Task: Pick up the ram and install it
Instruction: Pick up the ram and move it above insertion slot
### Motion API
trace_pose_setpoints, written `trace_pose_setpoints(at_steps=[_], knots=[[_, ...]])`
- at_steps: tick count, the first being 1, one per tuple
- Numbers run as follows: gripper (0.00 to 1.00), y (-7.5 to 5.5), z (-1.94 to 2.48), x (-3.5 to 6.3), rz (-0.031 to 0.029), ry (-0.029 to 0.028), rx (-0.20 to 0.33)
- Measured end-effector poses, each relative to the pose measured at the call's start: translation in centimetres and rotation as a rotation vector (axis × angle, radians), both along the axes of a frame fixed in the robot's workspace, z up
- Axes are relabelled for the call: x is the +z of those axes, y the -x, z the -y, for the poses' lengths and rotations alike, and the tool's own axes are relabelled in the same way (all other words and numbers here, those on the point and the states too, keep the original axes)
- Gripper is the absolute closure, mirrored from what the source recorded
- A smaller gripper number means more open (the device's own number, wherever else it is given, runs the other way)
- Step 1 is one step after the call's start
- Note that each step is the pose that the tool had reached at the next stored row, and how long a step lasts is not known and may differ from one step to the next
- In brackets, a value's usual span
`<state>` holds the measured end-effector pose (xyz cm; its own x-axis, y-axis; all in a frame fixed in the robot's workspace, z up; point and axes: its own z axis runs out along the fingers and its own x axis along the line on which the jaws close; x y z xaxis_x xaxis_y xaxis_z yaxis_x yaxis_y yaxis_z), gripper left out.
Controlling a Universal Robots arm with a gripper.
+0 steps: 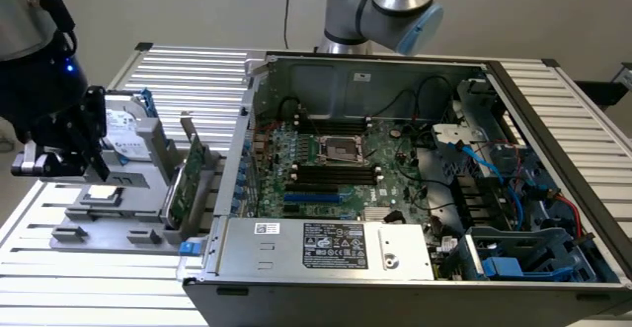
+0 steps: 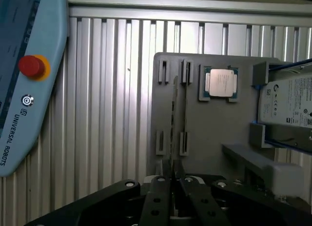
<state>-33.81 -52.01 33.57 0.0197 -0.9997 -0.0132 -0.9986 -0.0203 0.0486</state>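
My gripper (image 2: pixel 171 176) (image 1: pixel 91 168) hangs over the grey holder tray (image 2: pixel 214 133) at the exterior view's left. Its black fingers (image 2: pixel 157 199) stand almost together, shut on the ram (image 2: pixel 173 118). The ram is a thin dark stick seen edge-on, running away from the fingertips above the tray's slotted holders. The open computer case (image 1: pixel 296 68) stands at the exterior view's right. On its green motherboard, black memory slots (image 1: pixel 336 170) lie beside the CPU socket (image 1: pixel 336 148), well apart from my gripper.
On the tray are a square silver CPU chip (image 2: pixel 219 83), a hard drive (image 2: pixel 287 106) (image 1: pixel 123 127) and an upright green expansion card (image 1: pixel 189 175). A teach pendant (image 2: pixel 29 74) lies on the slatted table. The arm's base (image 1: pixel 395 9) stands behind the case.
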Motion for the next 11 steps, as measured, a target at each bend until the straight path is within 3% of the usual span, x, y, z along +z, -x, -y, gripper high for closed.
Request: trace_pose_setpoints(at_steps=[6, 11], knots=[[0.87, -1.8, -0.15, 1.74, -0.008, 0.0128, 0.0], [0.87, -3.5, -0.55, 2.37, -0.0085, 0.0268, 0.0]])
